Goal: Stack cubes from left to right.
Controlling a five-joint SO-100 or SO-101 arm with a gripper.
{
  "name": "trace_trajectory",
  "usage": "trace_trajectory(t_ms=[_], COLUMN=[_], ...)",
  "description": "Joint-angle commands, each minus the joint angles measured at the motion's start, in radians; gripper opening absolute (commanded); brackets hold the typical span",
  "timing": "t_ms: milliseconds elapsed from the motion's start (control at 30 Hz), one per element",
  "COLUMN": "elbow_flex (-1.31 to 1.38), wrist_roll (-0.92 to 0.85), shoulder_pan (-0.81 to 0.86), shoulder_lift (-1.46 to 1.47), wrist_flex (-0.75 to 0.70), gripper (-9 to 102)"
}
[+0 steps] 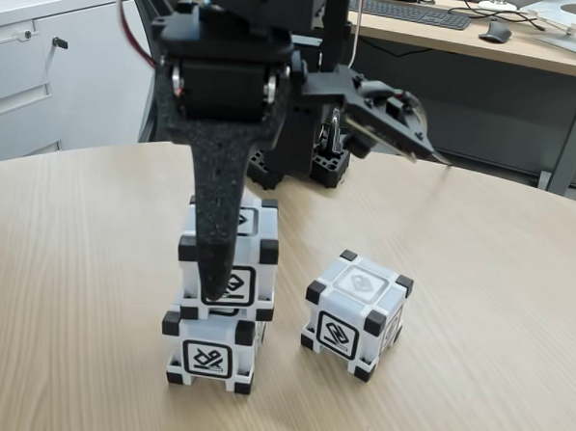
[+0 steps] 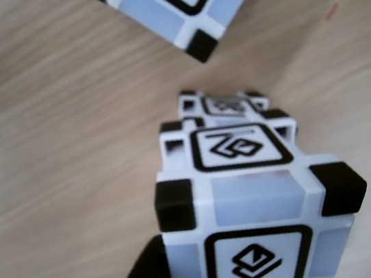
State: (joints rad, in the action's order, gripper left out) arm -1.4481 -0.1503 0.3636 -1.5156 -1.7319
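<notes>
Nearest the fixed camera, on the round wooden table (image 1: 73, 262), stands the bottom cube (image 1: 209, 351) with an upper cube (image 1: 230, 256) resting on it, shifted slightly back and to the right so the stack is not flush. One black finger (image 1: 215, 226) of the gripper (image 1: 216, 289) runs down the front face of the upper cube, its tip at that cube's lower edge. The fingers are open and do not pinch the cube.

Right of the stack, apart from it, sits a third cube (image 1: 355, 314), turned corner-on. Behind stands the black perforated base (image 1: 315, 159), then a desk with a keyboard (image 1: 415, 10).

From the other view, looking steeply down, the upper cube (image 2: 253, 226) fills the lower frame, the bottom cube (image 2: 219, 106) peeks past it, and the third cube's corner (image 2: 180, 1) enters at top.
</notes>
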Motion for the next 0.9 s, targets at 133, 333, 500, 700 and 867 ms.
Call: trace_trajectory(t_ms=[133,333,500,700,867], elbow_flex=[0.005,0.003,-0.078,-0.16,-0.15], wrist_roll=[0.0,-0.005,0.031,0.046,0.02], shoulder_pan=[-0.011,-0.011,-0.058,-0.091,-0.091], shoulder_lift=[-0.057,-0.058,-0.06,-0.107,-0.127], wrist_flex=[-0.008,-0.008,-0.008,-0.006,-0.008], gripper=[41,41,41,41,40])
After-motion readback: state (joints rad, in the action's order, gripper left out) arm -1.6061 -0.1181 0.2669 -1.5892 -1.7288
